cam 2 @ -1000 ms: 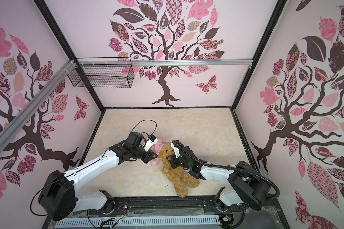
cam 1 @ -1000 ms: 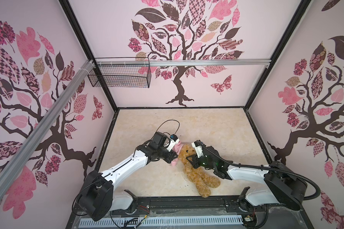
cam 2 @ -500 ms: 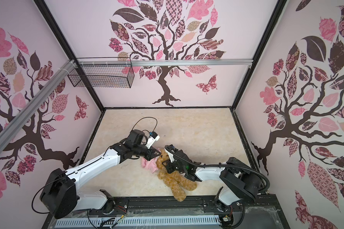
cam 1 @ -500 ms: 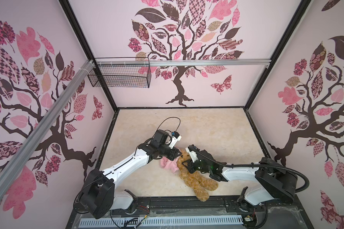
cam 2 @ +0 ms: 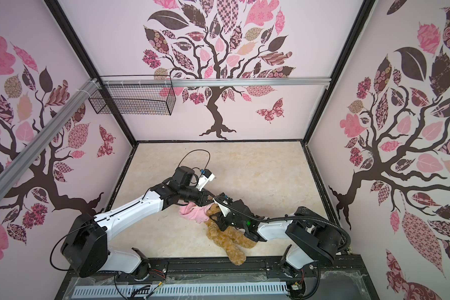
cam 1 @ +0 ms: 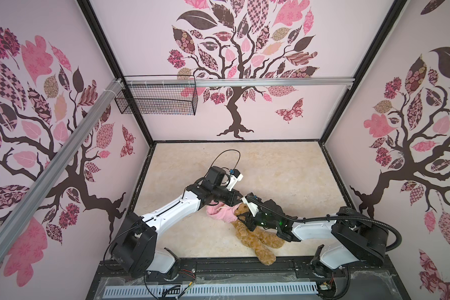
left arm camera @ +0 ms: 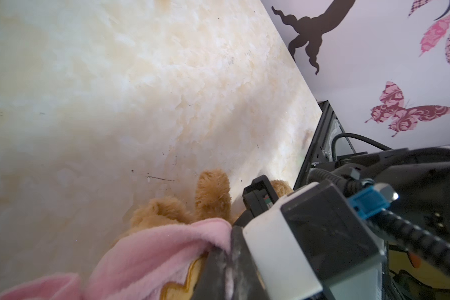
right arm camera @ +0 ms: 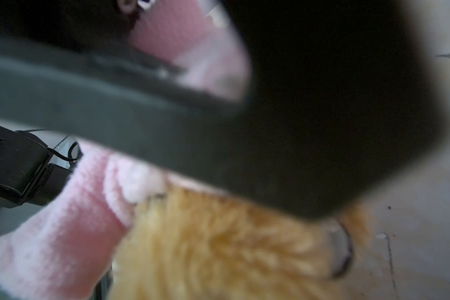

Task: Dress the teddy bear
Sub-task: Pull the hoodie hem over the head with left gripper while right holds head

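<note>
Near the table's front edge the teddy bear's head is half hidden by the pink shirt and the right gripper, whose opening is unreadable; the left gripper, held high, is closed.

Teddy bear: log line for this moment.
teddy bear: lying on table, undressed | pink shirt: bunched against its head | left gripper: shut on pink shirt | right gripper: at bear's head, grip unclear
</note>
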`<state>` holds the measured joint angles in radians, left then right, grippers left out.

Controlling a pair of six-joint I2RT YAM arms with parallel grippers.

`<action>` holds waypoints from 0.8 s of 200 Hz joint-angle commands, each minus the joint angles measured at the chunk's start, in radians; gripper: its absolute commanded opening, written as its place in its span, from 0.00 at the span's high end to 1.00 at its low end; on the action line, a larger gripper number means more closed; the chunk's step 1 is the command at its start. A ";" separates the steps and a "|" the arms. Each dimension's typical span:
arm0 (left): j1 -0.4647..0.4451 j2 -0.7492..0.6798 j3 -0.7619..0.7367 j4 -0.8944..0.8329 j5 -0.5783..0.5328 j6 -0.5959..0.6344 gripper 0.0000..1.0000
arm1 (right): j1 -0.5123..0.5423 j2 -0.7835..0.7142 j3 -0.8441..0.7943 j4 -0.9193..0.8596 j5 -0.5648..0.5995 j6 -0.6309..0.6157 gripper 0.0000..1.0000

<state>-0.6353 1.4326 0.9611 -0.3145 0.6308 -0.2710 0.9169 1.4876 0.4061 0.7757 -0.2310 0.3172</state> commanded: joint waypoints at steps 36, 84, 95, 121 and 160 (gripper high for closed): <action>-0.007 0.004 0.000 0.051 0.195 -0.038 0.84 | -0.010 -0.018 -0.037 0.188 -0.020 -0.063 0.83; 0.011 -0.041 -0.048 0.235 0.295 -0.183 0.74 | -0.035 0.024 -0.048 0.268 -0.052 -0.051 0.82; 0.012 -0.040 -0.047 0.235 0.296 -0.183 0.72 | -0.034 0.030 -0.058 0.303 -0.039 -0.035 0.82; 0.029 -0.042 -0.028 0.158 0.256 -0.132 0.66 | -0.036 0.022 -0.069 0.319 -0.021 -0.030 0.82; 0.040 -0.074 0.031 0.021 0.155 -0.033 0.54 | -0.036 0.026 -0.097 0.323 0.004 -0.042 0.83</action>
<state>-0.5961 1.4014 0.9367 -0.2348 0.8116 -0.3767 0.8803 1.4937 0.3202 1.0443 -0.2382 0.2729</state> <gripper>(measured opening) 0.429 0.181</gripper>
